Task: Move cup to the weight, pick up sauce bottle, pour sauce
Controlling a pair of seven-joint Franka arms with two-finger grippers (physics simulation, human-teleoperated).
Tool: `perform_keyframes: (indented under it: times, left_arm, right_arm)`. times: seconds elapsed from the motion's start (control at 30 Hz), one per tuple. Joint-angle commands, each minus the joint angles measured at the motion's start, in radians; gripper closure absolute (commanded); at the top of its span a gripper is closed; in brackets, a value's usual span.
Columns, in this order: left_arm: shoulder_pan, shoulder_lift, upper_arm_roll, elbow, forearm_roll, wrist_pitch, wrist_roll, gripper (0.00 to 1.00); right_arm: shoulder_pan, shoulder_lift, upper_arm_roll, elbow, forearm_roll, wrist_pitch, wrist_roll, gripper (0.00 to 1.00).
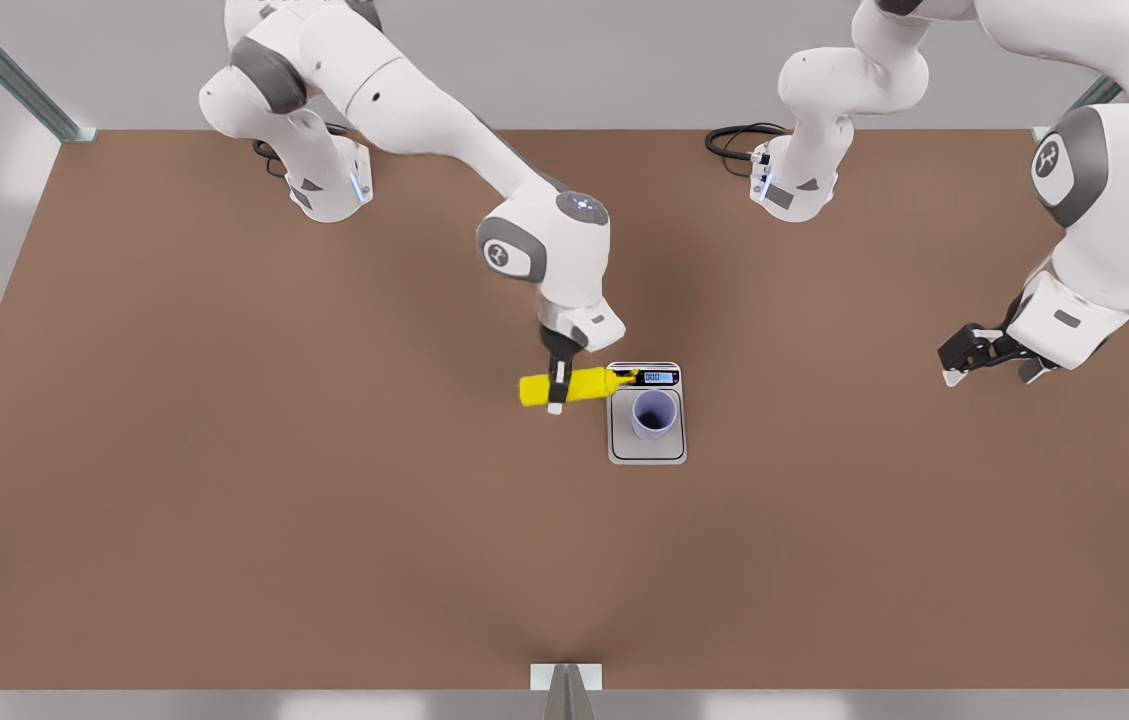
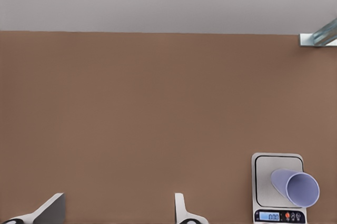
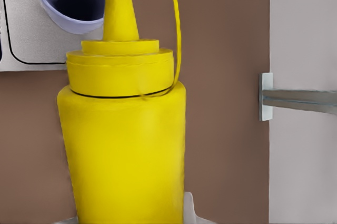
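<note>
Jaws of the right gripper (image 1: 556, 385) clamp the sauce bottle (image 1: 569, 386), held sideways above the desk (image 1: 224, 450), nozzle over the weight's (image 1: 646, 452) display end. Cup (image 1: 653, 413) stands upright on the weight's plate, mid-desk. Left gripper (image 1: 986, 360) waits with fingers (image 2: 50, 209) spread, near the desk's edge on the front view's right.

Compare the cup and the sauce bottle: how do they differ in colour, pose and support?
The cup is pale lavender; the sauce bottle is bright yellow. The cup stands upright, the sauce bottle lies tipped sideways with its nozzle toward the cup. The cup rests on the weight; the sauce bottle is held by the right gripper. The left gripper waits apart, open.
</note>
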Motion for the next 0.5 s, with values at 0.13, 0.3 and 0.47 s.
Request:
perform_keyframes:
  times: [0.13, 0.3, 0.47]
  left_arm:
    - [0.0, 0.0, 0.0, 0.0, 0.0, 0.0, 0.0, 0.0]
    - [0.0, 0.0, 0.0, 0.0, 0.0, -0.001, 0.0, 0.0]
    - [0.001, -0.001, 0.002, 0.003, 0.002, 0.0, 0.002, 0.0]
  right_arm:
    - [0.053, 0.075, 0.0, 0.107, -0.205, -0.159, -0.013, 0.45]
    - [0.076, 0.151, -0.002, 0.188, -0.286, -0.207, -0.011, 0.45]
    - [0.098, 0.232, -0.006, 0.261, -0.4, -0.222, -0.011, 0.45]
